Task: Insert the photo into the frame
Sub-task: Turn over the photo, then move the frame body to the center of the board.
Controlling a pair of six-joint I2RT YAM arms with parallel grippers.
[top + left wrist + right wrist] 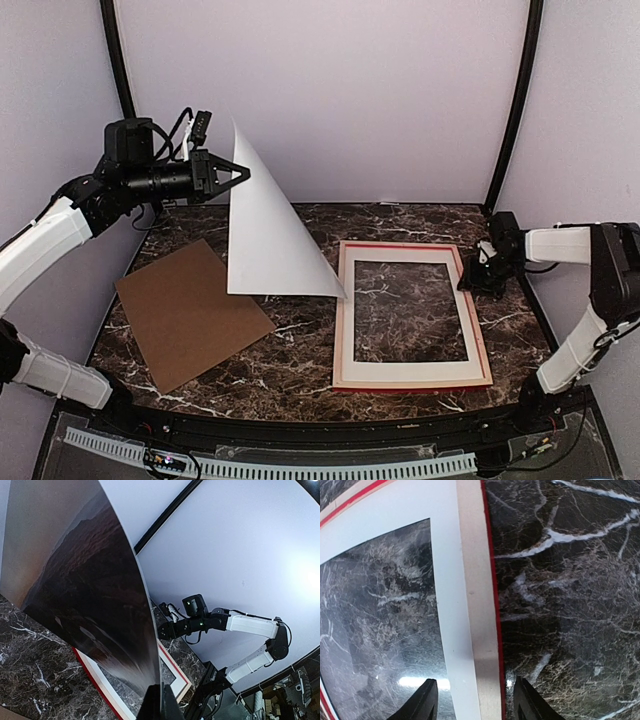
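My left gripper is shut on the top corner of the photo and holds it up in the air left of the frame; the photo's white back faces the top camera. In the left wrist view the dark brown-red print fills the left, pinched at my left gripper. The frame lies back up on the marble table, pale wood with red edges, a white mat inside it. My right gripper is open, astride the frame's right rail.
A plain brown backing board lies on the table at the left. The dark marble table reaches to lilac walls at the back and sides. Black poles stand in the back corners.
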